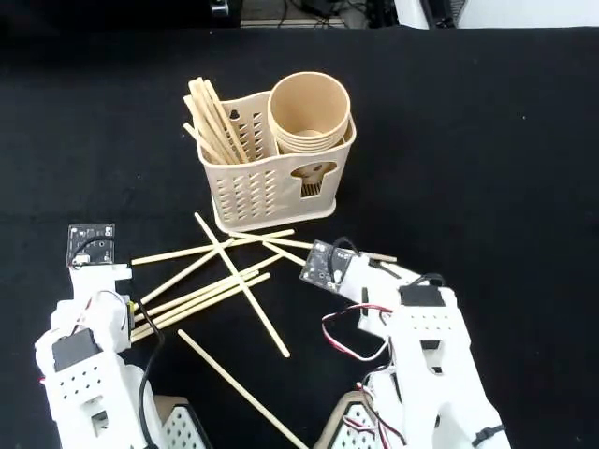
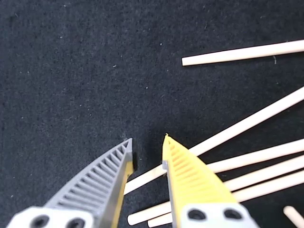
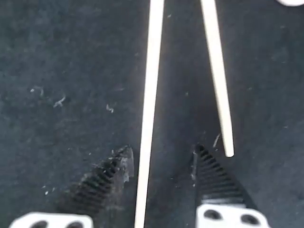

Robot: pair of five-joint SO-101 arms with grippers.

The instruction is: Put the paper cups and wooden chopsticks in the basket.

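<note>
Several chopsticks (image 1: pixel 201 292) lie loose toward the table's (image 1: pixel 487 140) near edge, beside the basket (image 1: pixel 271 192).
We see the left gripper (image 2: pixel 148 138) and right gripper (image 3: pixel 163 147) spread apart, only the right straddling one.

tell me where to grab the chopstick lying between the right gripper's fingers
Take the chopstick across its thin shaft, coming straight down from above. It lies flat on the black cloth, so only its two long sides are free to pinch. The right gripper is open and straddles it. The neighbouring chopstick ends just outside one finger, so closing here should catch only one.
</note>
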